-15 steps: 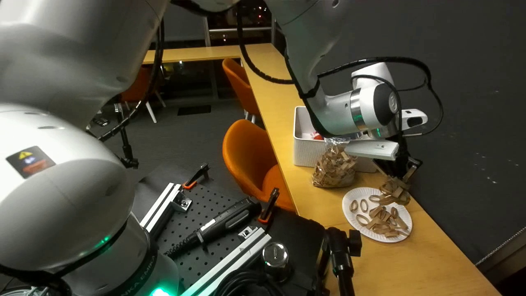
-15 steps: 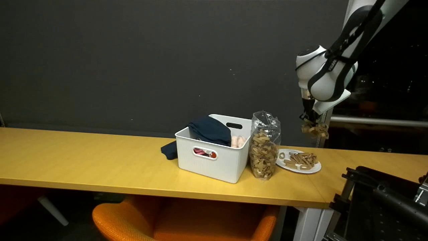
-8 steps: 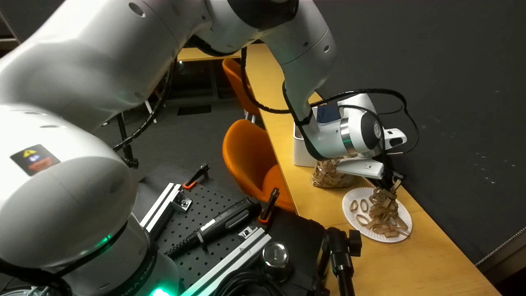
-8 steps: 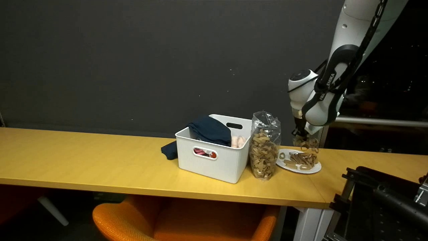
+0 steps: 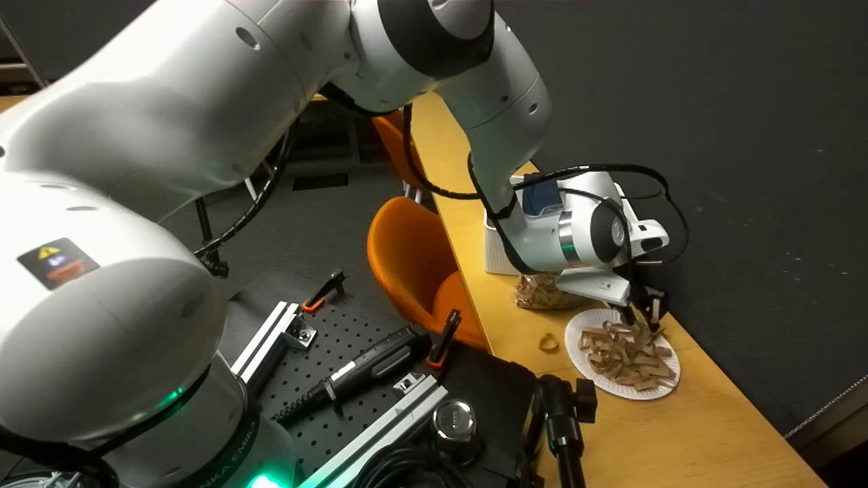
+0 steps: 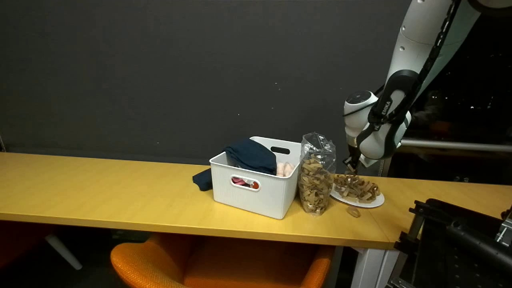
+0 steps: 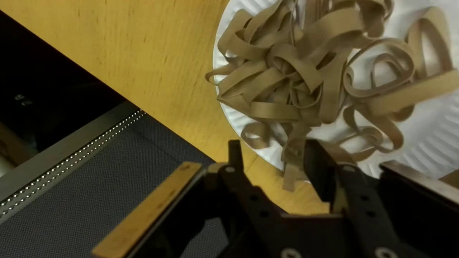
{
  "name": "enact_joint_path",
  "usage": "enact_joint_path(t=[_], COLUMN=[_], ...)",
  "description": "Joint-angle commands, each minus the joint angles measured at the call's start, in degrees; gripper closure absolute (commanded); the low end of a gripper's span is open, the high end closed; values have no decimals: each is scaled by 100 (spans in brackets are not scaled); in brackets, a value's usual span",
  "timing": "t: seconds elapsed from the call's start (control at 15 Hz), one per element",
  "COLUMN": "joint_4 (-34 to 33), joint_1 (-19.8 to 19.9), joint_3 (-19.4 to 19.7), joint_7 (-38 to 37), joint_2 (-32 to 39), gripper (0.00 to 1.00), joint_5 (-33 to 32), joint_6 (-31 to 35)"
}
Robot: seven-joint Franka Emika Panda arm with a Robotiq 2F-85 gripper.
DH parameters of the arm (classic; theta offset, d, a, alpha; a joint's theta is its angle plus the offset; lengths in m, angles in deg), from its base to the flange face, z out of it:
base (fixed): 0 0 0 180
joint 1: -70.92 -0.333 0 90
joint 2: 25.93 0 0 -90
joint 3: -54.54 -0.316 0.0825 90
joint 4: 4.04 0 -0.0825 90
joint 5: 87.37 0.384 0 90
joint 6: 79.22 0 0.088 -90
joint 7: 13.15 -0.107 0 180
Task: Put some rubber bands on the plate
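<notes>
A white paper plate [image 5: 575, 332] [image 6: 377, 202] [image 7: 434, 154] lies on the yellow table, bearing a heap of tan rubber bands [image 5: 627, 356] [image 6: 356, 189] [image 7: 287, 71]. One loose rubber band [image 5: 548, 343] [image 6: 353, 212] lies on the table beside the plate. A clear bag of rubber bands [image 5: 542, 291] [image 6: 316, 186] stands near the plate, partly hidden by the arm in an exterior view. My gripper [image 5: 643, 322] [image 6: 351, 165] [image 7: 272, 154] is open just above the plate's edge by the wall. In the wrist view, bands show between and beyond its fingers; none is gripped.
A white basket [image 6: 252, 200] with a dark blue cloth [image 6: 252, 156] stands beside the bag. An orange chair [image 5: 407, 251] is at the table's front. A black perforated board with a black tool [image 5: 373, 359] and a clamp stand [image 5: 563, 413] are near the robot base. A dark wall backs the table.
My gripper has come down over the plate and opened. The bunch of bands it held has fallen onto the plate's heap. One band now lies on the table beside the plate.
</notes>
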Motion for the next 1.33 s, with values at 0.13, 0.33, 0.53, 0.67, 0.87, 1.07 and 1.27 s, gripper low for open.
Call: enact_joint_path(t=[0.13,0.33,0.53,0.67,0.87,1.07,1.27], joint_4=[43,186,295,422,749,1135,1497], joint_1=[-170,-309,-448,-535,-727,-1029,-1306], joint_3=[245,385,498,517,592,783,898], joint_7=[205,245,267,299,363,406,460], joint_2=[-43,-197,-390,-626,-1117,-1711,-2394], gripper=[6,0,0,0,0,0,0], joint_5=[362,469,563,593,591,524,481], joint_6=[334,432,415,346,295,180,-70])
